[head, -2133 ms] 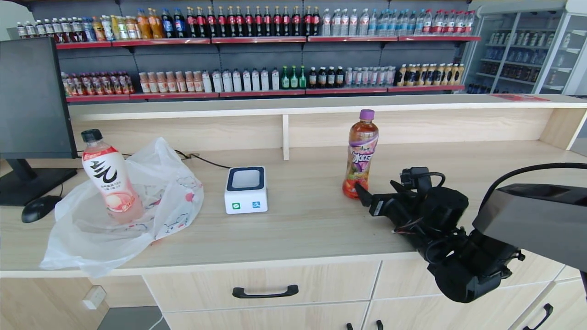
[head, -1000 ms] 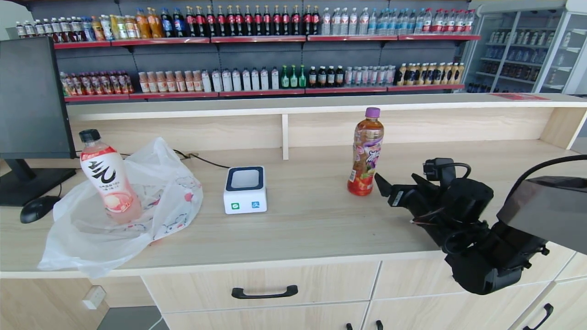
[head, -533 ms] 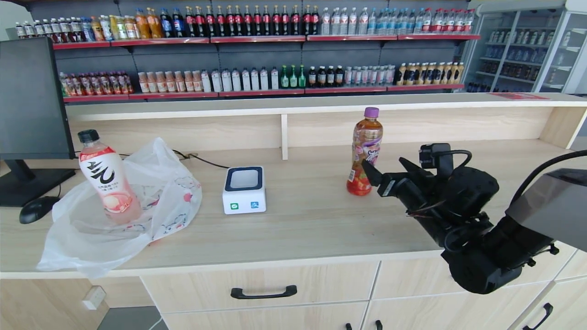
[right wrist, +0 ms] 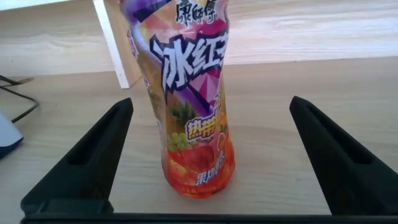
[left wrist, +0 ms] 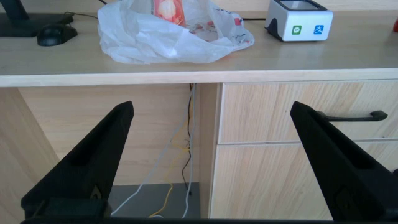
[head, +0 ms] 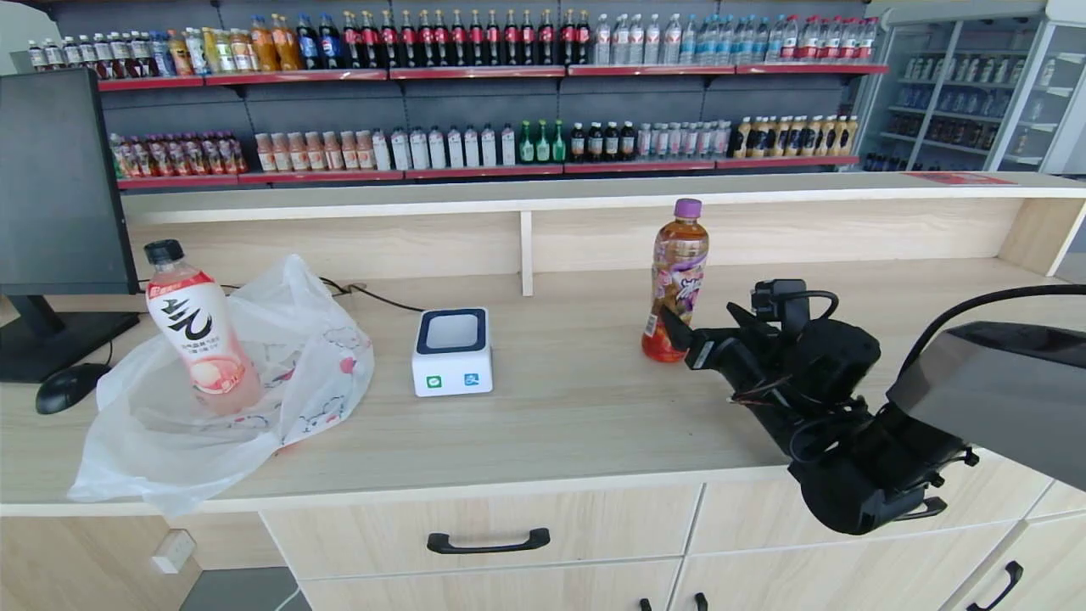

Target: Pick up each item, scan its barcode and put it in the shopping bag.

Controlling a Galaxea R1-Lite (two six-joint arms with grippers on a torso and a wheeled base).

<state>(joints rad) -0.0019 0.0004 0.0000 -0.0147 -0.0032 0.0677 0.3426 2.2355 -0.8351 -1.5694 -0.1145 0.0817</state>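
A tea bottle with a purple cap stands upright on the wooden counter, right of the middle. My right gripper is open at the height of the bottle's lower half, close on its right. In the right wrist view the tea bottle rises between the two spread fingers without visible contact. A pink bottle with a black cap stands in the white shopping bag at the left. My left gripper is open below the counter edge, facing the cabinet front, with the shopping bag above it.
A white scanner box sits mid-counter between bag and tea bottle, and the scanner also appears from below. A monitor and mouse stand at the far left. A raised back ledge with a divider bounds the counter behind.
The tea bottle has turned and now stands slightly farther right than two seconds ago. My right gripper drew back to the right, rose, then came down and left toward the bottle.
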